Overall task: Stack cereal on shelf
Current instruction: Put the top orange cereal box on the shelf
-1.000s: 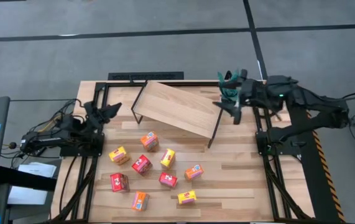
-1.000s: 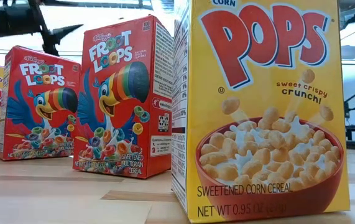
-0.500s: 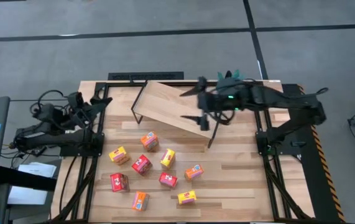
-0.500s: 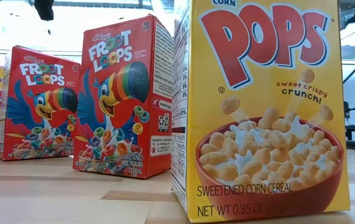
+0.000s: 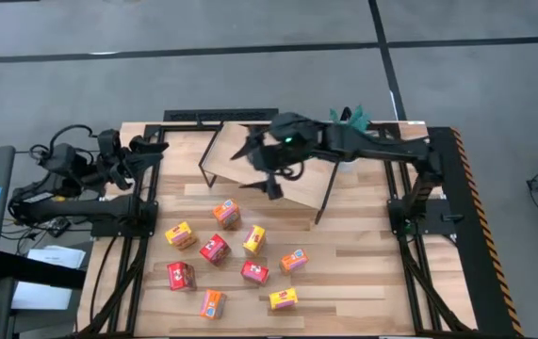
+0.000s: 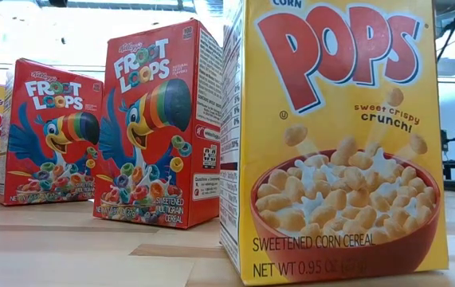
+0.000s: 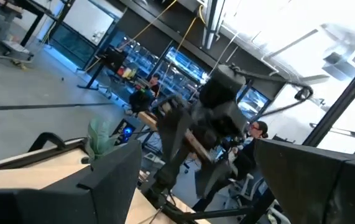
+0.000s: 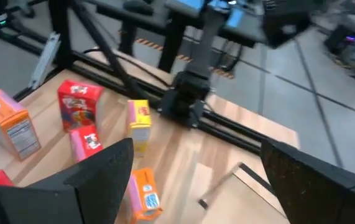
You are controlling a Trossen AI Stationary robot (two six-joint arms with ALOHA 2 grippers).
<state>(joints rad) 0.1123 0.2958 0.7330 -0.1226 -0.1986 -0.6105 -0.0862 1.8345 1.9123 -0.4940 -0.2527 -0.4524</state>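
Observation:
Several small cereal boxes, red, orange and yellow, stand scattered on the plank table's near half, among them a red one [image 5: 214, 249] and a yellow one [image 5: 254, 239]. The low view shows a yellow Corn Pops box [image 6: 339, 143] up close and two red Froot Loops boxes [image 6: 159, 127] behind it. The shelf [image 5: 292, 174], a light-wood board on black legs, stands at the far middle of the table. My right gripper [image 5: 257, 172] hangs open above the shelf's left part and touches nothing. My left gripper [image 5: 148, 151] is open at the table's far left edge, pointing slightly upward.
Black frame rails run along the table's left, right and far edges. The right wrist view looks down on several boxes [image 8: 78, 106] and the left arm's base [image 8: 186, 99]. People [image 7: 261, 130] show in the room beyond the table in the left wrist view.
My right gripper has swung from the table's far right corner toward the left and now reaches out over the shelf, a little lower and rolled. My left arm has drawn back and risen at the left edge, its gripper tipping upward. The boxes and shelf have stayed put.

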